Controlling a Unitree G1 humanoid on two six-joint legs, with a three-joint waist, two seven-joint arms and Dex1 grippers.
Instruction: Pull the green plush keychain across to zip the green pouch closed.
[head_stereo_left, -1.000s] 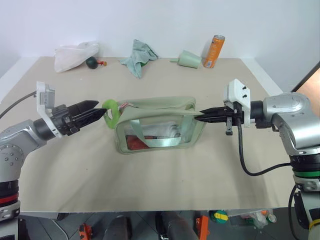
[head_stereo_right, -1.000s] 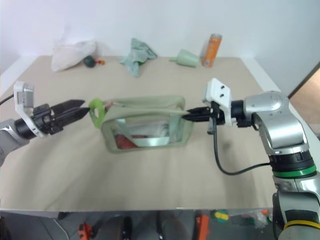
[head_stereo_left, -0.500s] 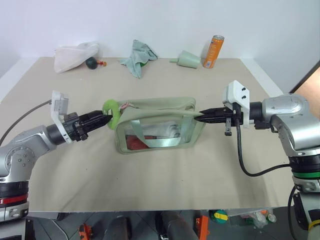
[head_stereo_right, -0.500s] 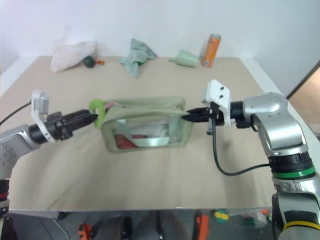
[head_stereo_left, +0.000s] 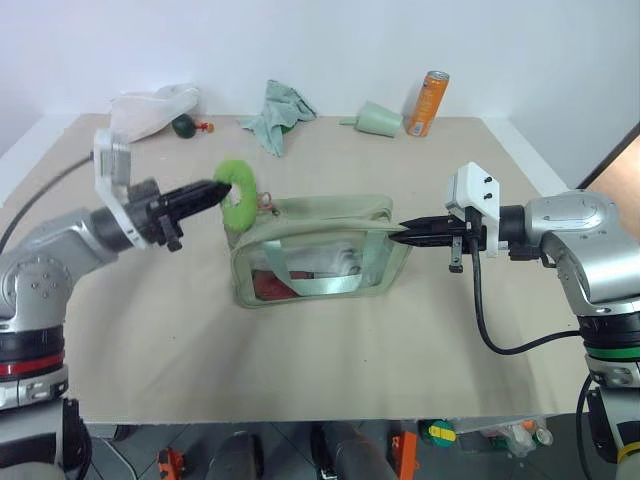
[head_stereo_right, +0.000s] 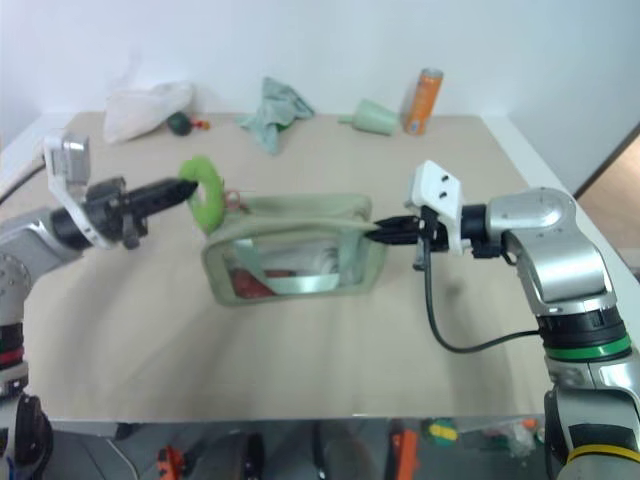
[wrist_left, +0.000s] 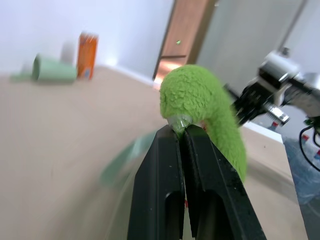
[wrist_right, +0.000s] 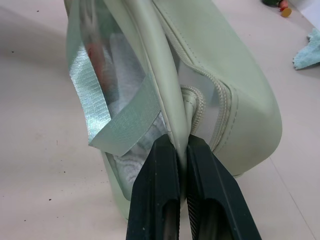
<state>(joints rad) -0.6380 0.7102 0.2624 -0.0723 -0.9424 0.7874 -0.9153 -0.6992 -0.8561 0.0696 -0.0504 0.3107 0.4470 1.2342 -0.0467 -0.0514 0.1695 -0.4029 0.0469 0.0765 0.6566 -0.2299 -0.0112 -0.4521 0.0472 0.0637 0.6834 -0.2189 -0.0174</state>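
Lime-green and fuzzy, the plush keychain (head_stereo_left: 237, 190) sits pinched in the left tool (head_stereo_left: 212, 190), whose two black fingers (wrist_left: 172, 170) are pressed tight on the ring's edge. The ring is held up in the air just above the left end of the pouch (head_stereo_left: 320, 252), and a thin reddish cord (head_stereo_left: 264, 201) runs from it down to the pouch's top edge. The pouch stands upright near the middle of the beige table (head_stereo_left: 330, 350), its clear front panel facing the camera with a red item and pale contents showing through, and its green strap (head_stereo_left: 318, 284) looped across the front. The right tool (head_stereo_left: 398, 236) is shut on the pouch's right end, its fingers (wrist_right: 165, 195) clamped on the pale seam beside the end of the zip. Along the far edge of the table lie a white bag (head_stereo_left: 150, 108), a small dark green ball (head_stereo_left: 182, 125), a teal cloth (head_stereo_left: 278, 112), a pale green cup (head_stereo_left: 378, 119) on its side and an orange can (head_stereo_left: 428, 102) standing upright.
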